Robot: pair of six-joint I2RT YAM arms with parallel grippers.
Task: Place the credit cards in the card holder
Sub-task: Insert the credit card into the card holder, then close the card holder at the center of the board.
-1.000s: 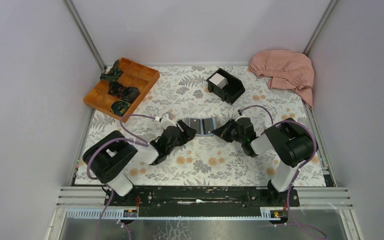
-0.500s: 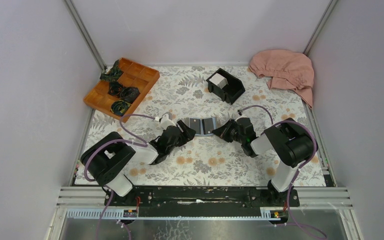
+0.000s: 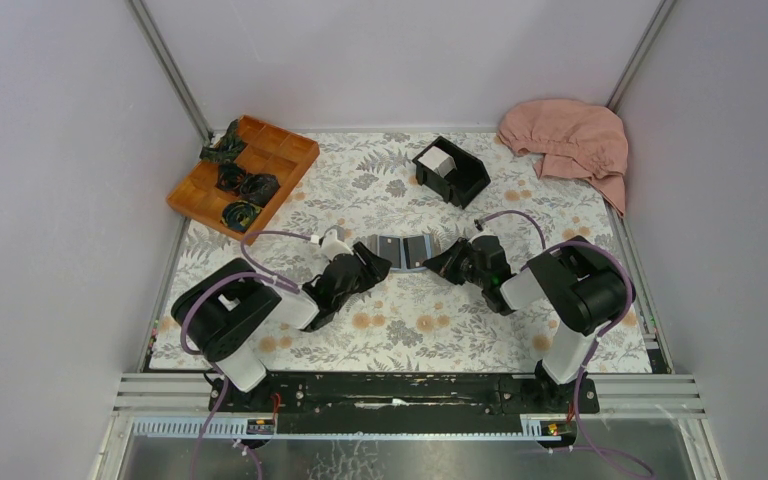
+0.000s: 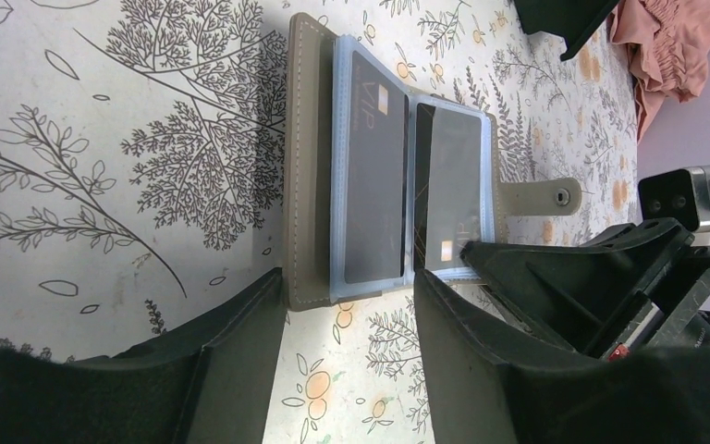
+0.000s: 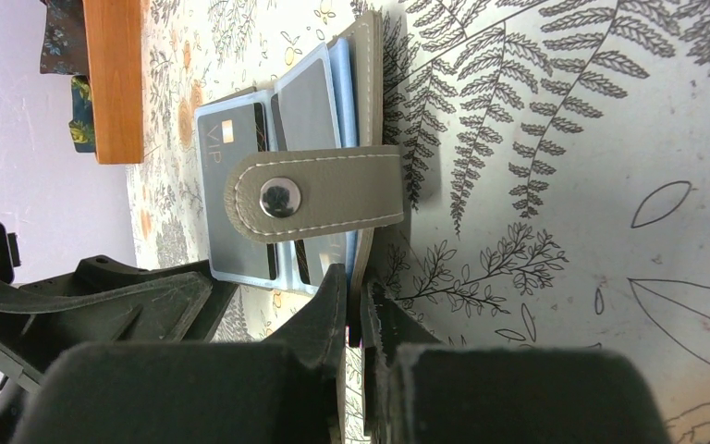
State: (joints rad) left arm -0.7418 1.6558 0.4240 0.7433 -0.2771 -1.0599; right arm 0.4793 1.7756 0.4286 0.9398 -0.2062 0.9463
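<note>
Right tool is clamped on the open wallet's cover. Left tool has its fingers apart at the wallet's other end. The wallet lies mid floral tabletop, with grey walls around. White cards sit in a black box beyond the wallet, partly hidden by its walls.
</note>
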